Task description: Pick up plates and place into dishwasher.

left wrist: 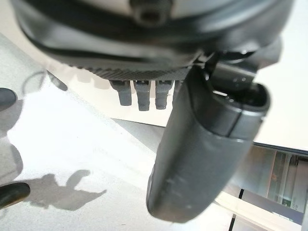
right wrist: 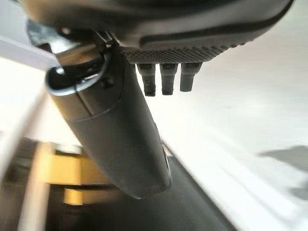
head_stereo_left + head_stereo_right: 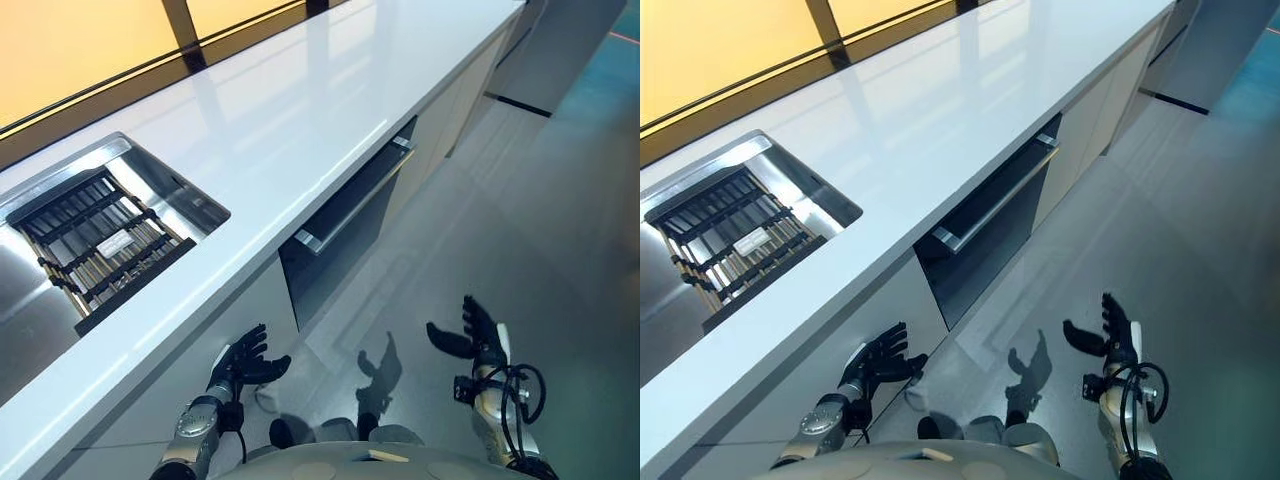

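Both hands hang low over the floor, fingers spread and holding nothing: the left hand (image 3: 243, 362) by the cabinet front, the right hand (image 3: 478, 335) well apart from it. The dishwasher (image 3: 345, 225) sits under the counter's (image 3: 290, 110) edge, door shut. A rack (image 3: 100, 245) lies in the sink (image 3: 175, 190).

Dishwasher door (image 3: 345, 225) stands shut beneath the countertop (image 3: 300, 120), beside bare floor (image 3: 520, 220).

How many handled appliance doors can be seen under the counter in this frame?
1: the dark dishwasher door with its long silver handle, shut, under the white counter, to the right of the sink. Further cabinet fronts along the counter show no handle.
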### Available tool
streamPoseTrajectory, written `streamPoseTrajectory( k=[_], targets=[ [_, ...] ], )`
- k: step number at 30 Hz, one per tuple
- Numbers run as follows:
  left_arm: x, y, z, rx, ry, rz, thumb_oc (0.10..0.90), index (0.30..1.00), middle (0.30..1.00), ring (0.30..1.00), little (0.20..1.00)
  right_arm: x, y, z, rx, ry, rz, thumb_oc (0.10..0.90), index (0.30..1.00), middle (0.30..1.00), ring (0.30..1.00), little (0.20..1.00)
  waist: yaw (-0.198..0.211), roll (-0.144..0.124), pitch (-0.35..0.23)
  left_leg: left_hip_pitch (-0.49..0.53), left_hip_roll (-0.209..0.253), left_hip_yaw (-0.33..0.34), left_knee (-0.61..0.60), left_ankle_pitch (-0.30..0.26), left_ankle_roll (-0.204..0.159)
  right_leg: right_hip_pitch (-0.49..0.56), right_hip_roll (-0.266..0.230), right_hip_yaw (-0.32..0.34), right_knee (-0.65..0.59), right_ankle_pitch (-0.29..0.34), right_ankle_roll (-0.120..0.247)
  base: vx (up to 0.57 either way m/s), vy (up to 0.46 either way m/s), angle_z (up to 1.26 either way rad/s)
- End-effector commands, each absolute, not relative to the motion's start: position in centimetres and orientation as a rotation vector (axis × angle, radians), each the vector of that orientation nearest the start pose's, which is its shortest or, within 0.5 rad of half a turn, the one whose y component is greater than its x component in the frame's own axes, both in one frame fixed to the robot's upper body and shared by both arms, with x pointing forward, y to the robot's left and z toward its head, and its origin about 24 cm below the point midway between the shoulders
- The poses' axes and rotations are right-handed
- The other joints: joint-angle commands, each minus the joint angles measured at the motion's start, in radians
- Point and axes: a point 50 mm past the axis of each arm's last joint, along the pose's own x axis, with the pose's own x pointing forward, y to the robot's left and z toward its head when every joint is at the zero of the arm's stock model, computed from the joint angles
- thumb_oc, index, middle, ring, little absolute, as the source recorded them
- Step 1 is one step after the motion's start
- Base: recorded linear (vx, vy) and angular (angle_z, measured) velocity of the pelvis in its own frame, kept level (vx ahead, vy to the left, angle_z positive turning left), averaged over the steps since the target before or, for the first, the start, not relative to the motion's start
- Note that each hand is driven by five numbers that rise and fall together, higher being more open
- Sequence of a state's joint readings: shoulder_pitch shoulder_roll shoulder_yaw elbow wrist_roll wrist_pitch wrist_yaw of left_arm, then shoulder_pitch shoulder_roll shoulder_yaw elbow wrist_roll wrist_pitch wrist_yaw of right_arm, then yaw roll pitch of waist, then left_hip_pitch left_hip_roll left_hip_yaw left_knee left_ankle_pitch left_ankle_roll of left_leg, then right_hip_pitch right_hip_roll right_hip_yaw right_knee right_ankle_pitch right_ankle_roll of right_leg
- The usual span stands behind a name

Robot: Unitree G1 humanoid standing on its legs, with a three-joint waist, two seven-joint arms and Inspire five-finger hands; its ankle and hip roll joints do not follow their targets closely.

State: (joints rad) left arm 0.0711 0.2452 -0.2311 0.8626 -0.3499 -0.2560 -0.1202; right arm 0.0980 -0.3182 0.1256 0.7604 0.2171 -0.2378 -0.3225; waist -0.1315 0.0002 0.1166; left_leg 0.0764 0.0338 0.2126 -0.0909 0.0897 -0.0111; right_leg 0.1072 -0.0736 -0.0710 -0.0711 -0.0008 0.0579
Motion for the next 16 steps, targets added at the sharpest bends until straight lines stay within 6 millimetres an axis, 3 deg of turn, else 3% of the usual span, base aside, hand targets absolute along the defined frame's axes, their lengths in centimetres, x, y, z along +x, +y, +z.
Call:
streamPoseTrajectory(
  k=[1, 8, 16],
  targets=[
    [17.9, 19.8, -10.9, 0.04, 0.579, -0.129, 0.8, 0.9, 0.9, 0.9, 0.9, 18.7, -25.9, -8.7, -0.218, 0.518, -0.45, 0.8, 0.9, 0.9, 0.9, 0.9, 0.029, -0.006, -0.006, 0.041, -0.002, -0.046, 0.017, -0.109, 0.0, -0.053, 0.012, -0.014, 0.044, 0.037, 0.034, 0.05, -0.035, 0.1],
    [14.2, 19.8, -14.2, 0.055, 0.844, -0.075, 0.8, 0.9, 0.9, 0.9, 0.9, 14.9, -23.9, -13.2, -0.09, 0.827, -0.426, 0.8, 0.9, 0.9, 0.9, 0.9, 0.049, -0.007, -0.033, 0.053, -0.003, -0.064, 0.017, -0.111, 0.004, -0.025, 0.017, -0.023, 0.035, 0.026, 0.026, 0.07, -0.024, 0.07],
    [13.3, 19.3, -14.6, 0.121, 0.874, -0.16, 0.8, 0.9, 0.9, 0.9, 0.9, 14.0, -22.7, -14.0, -0.114, 0.898, -0.306, 0.8, 0.9, 0.9, 0.9, 0.9, 0.051, -0.004, -0.038, 0.057, -0.005, -0.072, 0.019, -0.114, 0.005, -0.019, 0.018, -0.023, 0.036, 0.021, 0.027, 0.03, -0.011, 0.0]
  ],
)
